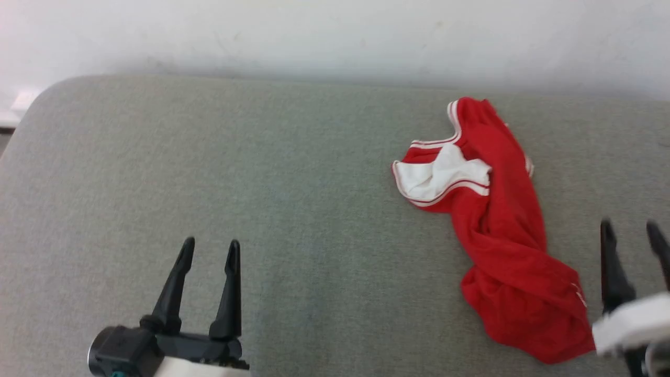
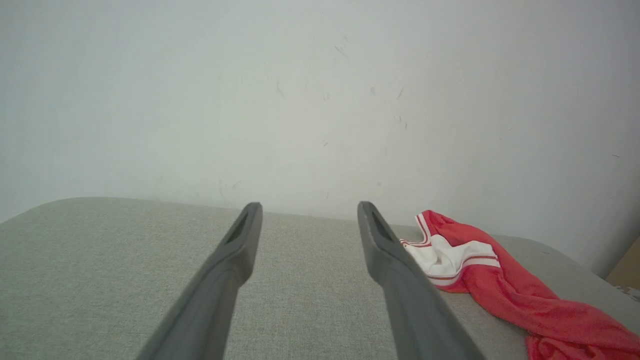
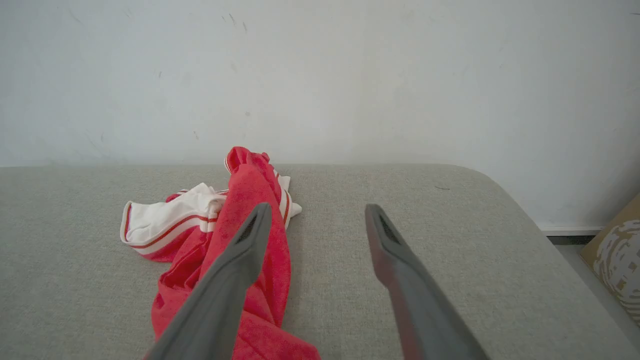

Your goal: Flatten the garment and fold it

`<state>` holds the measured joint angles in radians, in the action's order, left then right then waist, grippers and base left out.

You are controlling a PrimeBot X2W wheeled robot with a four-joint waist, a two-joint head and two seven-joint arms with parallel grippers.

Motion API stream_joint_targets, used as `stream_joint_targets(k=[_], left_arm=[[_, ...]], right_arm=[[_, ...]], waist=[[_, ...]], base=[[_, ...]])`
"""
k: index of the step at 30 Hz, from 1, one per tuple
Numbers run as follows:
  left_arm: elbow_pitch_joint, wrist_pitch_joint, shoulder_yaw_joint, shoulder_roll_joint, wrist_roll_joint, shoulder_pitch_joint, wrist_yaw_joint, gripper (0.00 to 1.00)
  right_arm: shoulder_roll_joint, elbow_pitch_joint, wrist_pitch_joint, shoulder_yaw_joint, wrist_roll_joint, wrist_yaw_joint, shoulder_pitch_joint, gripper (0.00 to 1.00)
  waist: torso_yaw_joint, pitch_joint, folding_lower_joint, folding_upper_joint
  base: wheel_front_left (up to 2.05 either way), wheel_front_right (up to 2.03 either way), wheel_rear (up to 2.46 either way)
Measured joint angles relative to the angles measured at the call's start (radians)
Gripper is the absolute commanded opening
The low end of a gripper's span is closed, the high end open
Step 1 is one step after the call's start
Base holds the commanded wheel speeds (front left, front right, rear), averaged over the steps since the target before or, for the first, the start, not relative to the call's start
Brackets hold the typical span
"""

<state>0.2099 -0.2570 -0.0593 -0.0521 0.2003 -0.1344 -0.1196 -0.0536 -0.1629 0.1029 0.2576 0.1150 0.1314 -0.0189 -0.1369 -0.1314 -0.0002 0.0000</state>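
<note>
Head view: a red shirt [image 1: 502, 230] lies crumpled on the right part of a grey padded surface [image 1: 261, 183], bunched into a long strip that runs from near the far edge, by the pale wall [image 1: 314, 36], toward the near edge; a white sleeve [image 1: 439, 175] with red-and-white striped trim is turned out on the strip's left side, toward its far end. The left claw [image 1: 211, 243] hangs over bare padding at the lower left, well apart from the shirt, its two dark fingers spread with nothing between them; the right claw [image 1: 629, 224] stands just beside the shirt's near end (on its right), fingers likewise parted and empty. Left wrist view: the left claw [image 2: 310, 206] points across the padding toward the wall, and the shirt [image 2: 525, 300] lies off to the right of its fingers. Right wrist view: the right claw [image 3: 319, 207] is spread wide; its left finger crosses in front of the shirt [image 3: 272, 270], its right finger shows against bare padding, and no cloth is held; a brown object with a pale pattern [image 3: 617, 250] sits beyond the surface's right edge.
</note>
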Motion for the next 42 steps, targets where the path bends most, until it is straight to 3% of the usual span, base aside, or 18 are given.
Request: stream_joint_targets(k=[6, 15, 22, 30, 36, 42], left_arm=[[0.002, 0.0, 0.008, 0.0, -0.009, -0.066, 0.016, 1.0], [-0.024, 0.0, -0.008, -0.007, -0.076, -0.04, 0.032, 1.0], [-0.121, 0.153, -0.151, -0.085, -0.129, 0.296, 0.0, 1.0], [-0.3, 0.341, -0.369, -0.087, -0.045, 0.748, -0.004, 1.0], [-0.443, 0.438, -0.511, -0.09, 0.049, 0.925, -0.004, 1.0], [-0.555, 0.569, -0.665, -0.143, 0.131, 1.018, -0.004, 1.0]], right_arm=[[0.001, 0.01, -0.144, -0.004, 0.041, 0.0, -0.163, 1.0], [0.001, 0.06, -0.228, -0.026, 0.087, 0.0, -0.197, 1.0], [0.001, 0.045, -0.23, -0.004, 0.087, 0.0, -0.147, 1.0], [0.001, -0.019, -0.217, 0.003, 0.086, 0.0, -0.095, 1.0], [0.002, -0.081, -0.207, -0.002, 0.086, 0.0, -0.048, 1.0], [0.001, -0.105, -0.2, -0.005, 0.09, 0.0, -0.033, 1.0]], waist=[[0.037, 0.046, 0.0, 0.0], [0.074, 0.068, 0.0001, 0.0], [0.069, 0.017, 0.0003, 0.0], [0.069, -0.087, 0.0004, 0.0], [0.088, -0.178, 0.0006, 0.0], [0.126, -0.258, 0.0006, 0.0]], base=[[0.0, 0.0, 0.0], [0.0, 0.0, 0.0], [0.0, 0.0, 0.0], [0.0, 0.0, 0.0], [0.0, 0.0, 0.0], [0.0, 0.0, 0.0]])
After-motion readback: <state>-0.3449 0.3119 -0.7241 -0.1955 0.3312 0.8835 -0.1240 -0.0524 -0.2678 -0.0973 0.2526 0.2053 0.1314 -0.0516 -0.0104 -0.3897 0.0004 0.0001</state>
